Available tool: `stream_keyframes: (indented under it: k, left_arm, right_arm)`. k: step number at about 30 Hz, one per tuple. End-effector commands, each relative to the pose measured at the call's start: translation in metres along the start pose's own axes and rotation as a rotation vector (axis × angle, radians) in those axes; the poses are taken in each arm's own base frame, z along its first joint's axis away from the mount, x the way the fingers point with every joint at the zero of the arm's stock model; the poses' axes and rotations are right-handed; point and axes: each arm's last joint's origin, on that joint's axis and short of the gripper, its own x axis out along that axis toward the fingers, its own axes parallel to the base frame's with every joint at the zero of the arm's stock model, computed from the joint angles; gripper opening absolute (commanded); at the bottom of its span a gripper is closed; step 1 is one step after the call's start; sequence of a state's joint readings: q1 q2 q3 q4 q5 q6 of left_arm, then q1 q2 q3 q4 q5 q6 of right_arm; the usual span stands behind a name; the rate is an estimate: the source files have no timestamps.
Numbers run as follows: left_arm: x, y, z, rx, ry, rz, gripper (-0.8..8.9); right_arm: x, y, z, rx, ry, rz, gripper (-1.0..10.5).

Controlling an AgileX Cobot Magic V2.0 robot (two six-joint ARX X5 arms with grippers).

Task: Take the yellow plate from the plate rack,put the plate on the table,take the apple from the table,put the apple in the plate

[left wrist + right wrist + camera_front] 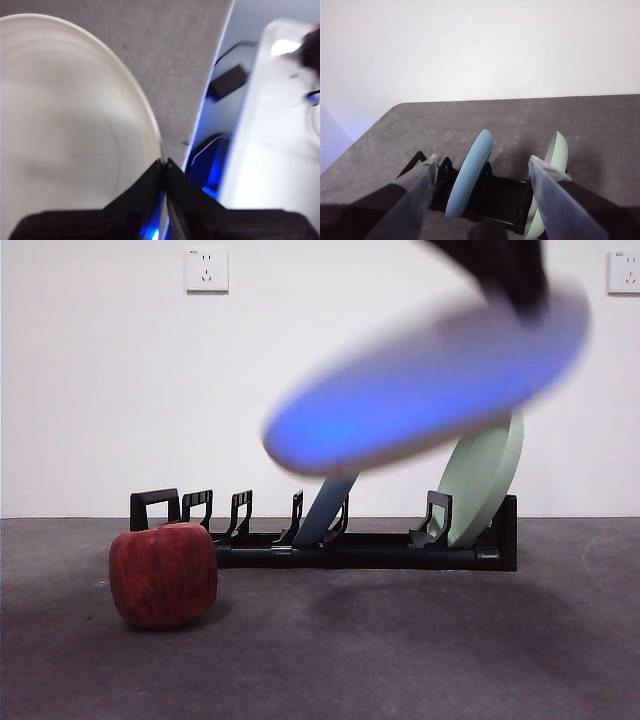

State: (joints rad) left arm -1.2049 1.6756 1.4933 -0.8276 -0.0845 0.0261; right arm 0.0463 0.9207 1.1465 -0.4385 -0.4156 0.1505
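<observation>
Yellow plate (70, 125) hangs in the air, pinched at its rim by the left gripper (164, 167), whose black jaws are closed tight on the edge. In the left wrist view the plate's cream face spreads away from the jaws, with the grey table (185, 65) beyond it. In the front view the plate (430, 375) is a blurred, tilted oval lit bluish from beneath, held clear above the plate rack (330, 535) — the dark gripper (505, 275) grips its raised end at the top of the frame.

Below that gripper, the rack stands on the table (400, 640) with a light blue plate (325, 510) leaning in a middle slot and a pale green plate (485, 480) upright at one end. The apple (163, 573) sits on the table just in front of the rack's other end, well apart from the held plate.

The right gripper (482, 175) is held high and well back from the rack (495, 197), jaws spread wide and empty — in its view the blue plate (469, 180) lies between them, the green plate (552, 172) by one jaw.
</observation>
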Motion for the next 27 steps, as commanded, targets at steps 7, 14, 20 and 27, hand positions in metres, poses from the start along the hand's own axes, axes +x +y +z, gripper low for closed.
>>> stream_keyframes:
  k: [7,14,20,27]
  left_arm:
    - [0.100,-0.008,-0.009,0.043,0.194,0.089,-0.09]
    - [0.125,-0.012,-0.016,0.034,0.241,0.082,0.02]
    - [0.111,-0.011,-0.010,0.031,0.197,0.090,2.90]
    - [0.049,0.012,0.001,-0.031,0.071,0.249,3.27]
  right_arm:
    - [-0.001,0.001,0.001,0.017,0.010,-0.002,3.2]
    - [-0.001,0.001,0.001,0.017,0.010,-0.002,3.2]
    - [-0.001,0.001,0.001,0.017,0.011,0.003,3.2]
    - [0.000,0.002,0.002,0.013,0.006,0.012,3.2]
